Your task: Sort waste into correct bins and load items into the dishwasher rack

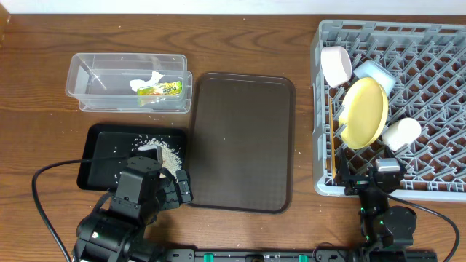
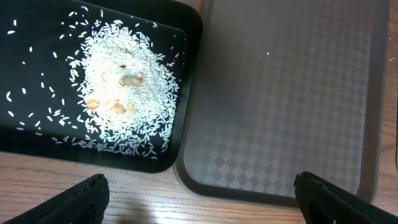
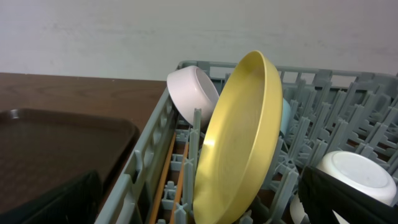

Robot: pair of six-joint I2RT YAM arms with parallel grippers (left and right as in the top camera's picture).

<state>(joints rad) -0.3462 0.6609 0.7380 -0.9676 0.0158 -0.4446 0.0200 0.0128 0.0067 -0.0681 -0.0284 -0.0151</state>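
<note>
Left pincer (image 2: pixel 200 182) and right pincer (image 3: pixel 199 183) both gape wide, empty.

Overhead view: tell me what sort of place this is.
Probably a mock dish-return station on a table: a rack holding a plate, a brown tray, and a black tray of rice.

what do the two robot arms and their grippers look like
Both are matte black. The left arm has a blocky wrist and a thin black cable looping beside it. The right arm shows small green lights. The fingers are plain black wedges.
</note>
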